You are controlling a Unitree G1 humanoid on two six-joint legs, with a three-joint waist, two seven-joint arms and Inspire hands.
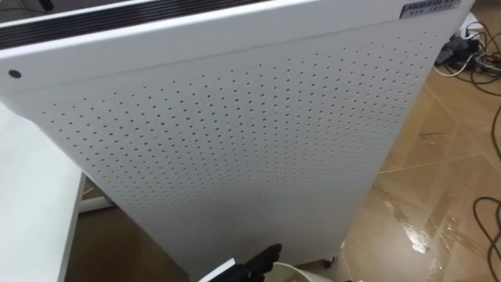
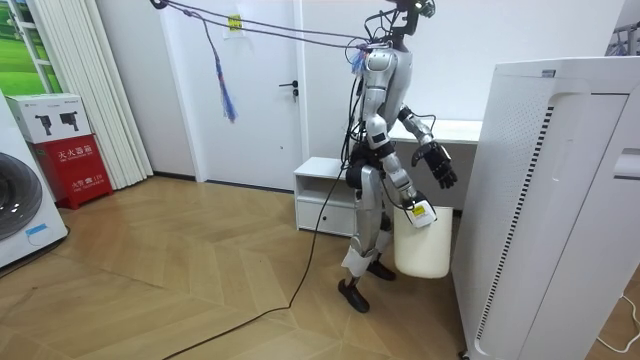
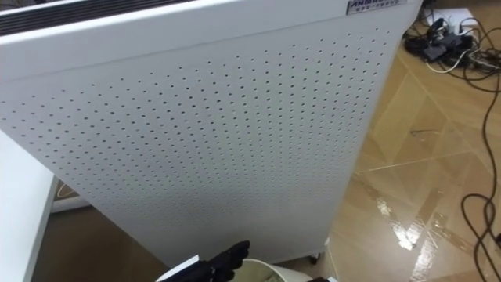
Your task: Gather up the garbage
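One white bin hangs at the robot's right side in the room view, clear of the wooden floor. The right hand is lowered, with its fingers closed on the bin's top edge. In the eye views a curve of the bin's rim peeks in at the bottom edge.

The left hand is raised in front of the body just beside that rim, its fingers loosely spread and holding nothing.

The robot stands upright, close before one tall white perforated appliance. One white surface lies to its left. One low white cabinet stands behind it. One tangle of cables lies on the floor past the appliance.
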